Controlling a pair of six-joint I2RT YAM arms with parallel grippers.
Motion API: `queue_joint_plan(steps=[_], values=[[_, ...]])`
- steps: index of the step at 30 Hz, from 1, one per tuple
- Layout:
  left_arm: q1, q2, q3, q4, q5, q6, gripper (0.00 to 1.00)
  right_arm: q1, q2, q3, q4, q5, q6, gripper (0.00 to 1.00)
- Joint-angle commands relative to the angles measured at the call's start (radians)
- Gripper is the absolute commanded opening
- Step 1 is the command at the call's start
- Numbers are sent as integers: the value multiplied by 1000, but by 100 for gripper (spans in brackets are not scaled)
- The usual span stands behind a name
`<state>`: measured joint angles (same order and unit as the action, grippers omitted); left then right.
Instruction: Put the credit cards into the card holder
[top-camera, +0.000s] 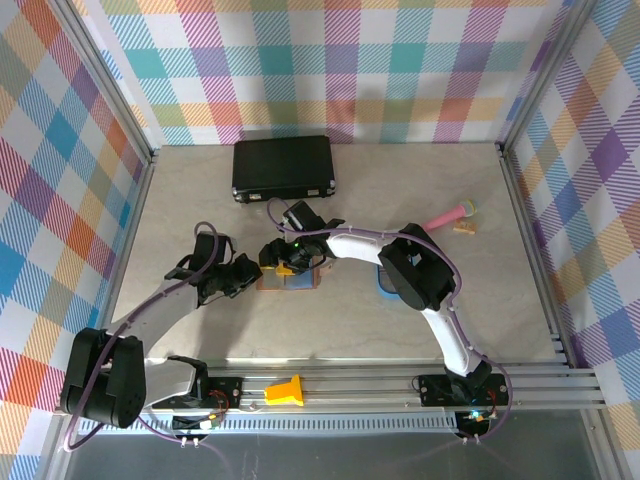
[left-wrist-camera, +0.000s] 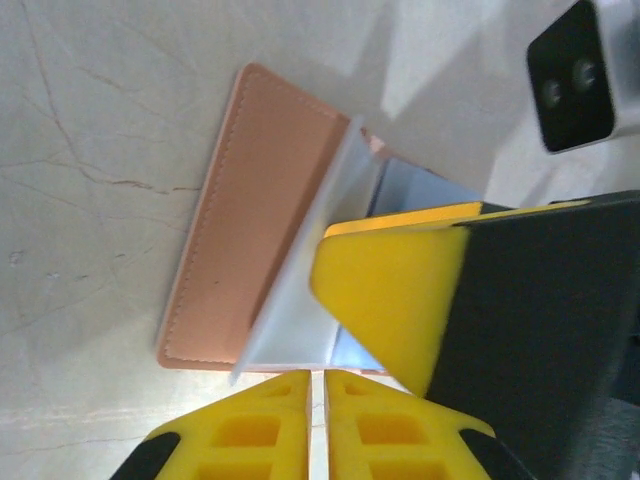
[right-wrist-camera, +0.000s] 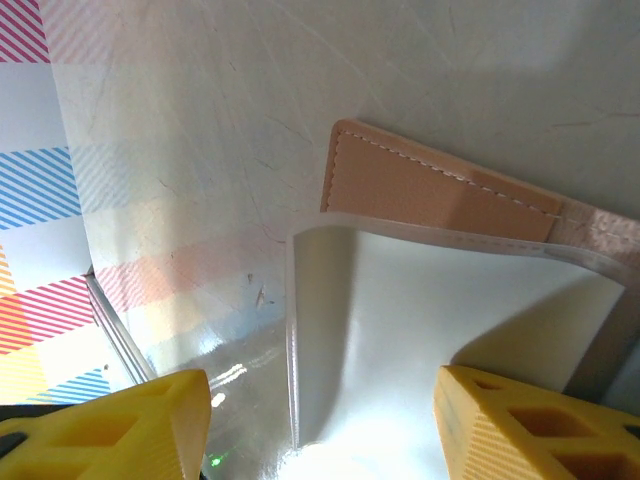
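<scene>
Now, left claw (left-wrist-camera: 322, 425): its two yellow fingers stand together, with only a thin slit between them. I cannot tell if something thin is pinched there.
Right claw (right-wrist-camera: 322, 378): its fingers are apart, one at each side of a whitish sheet (right-wrist-camera: 430, 330). The left edge of the sheet is clear of the finger on that side.
Card holder (left-wrist-camera: 250, 220): it lies open and flat on the bench (top-camera: 200, 200), just in front of the left claw's fingertips and directly under the right claw. The salmon leather side reaches away from both claws.
Whitish sheet: it rises tilted from the card holder, between the right claw's fingers. In the left wrist view one right finger touches it from above. I cannot tell if it is a card or an inner flap of the holder.
Two claws: they meet over the card holder from opposite sides and are very near to each other.
Credit cards: I cannot count any with certainty.
Count, card holder: one.
Count, black case (top-camera: 283, 168): one, closed, well beyond both claws at the far side of the bench.
Count, blue tray (top-camera: 383, 285): one, behind the right claw and partly hidden under the right arm.
Count, pink object (top-camera: 447, 214): one, well to the right of the right claw, with one small tan piece (top-camera: 463, 229) just beside it.
</scene>
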<state>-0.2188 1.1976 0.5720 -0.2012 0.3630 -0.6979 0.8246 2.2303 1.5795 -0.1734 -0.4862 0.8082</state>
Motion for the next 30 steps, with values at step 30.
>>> queue_joint_plan(steps=[30], values=[[7, 313, -70, 200, 21, 28, 4, -45, -212, -55, -339, 280, -184, 64]])
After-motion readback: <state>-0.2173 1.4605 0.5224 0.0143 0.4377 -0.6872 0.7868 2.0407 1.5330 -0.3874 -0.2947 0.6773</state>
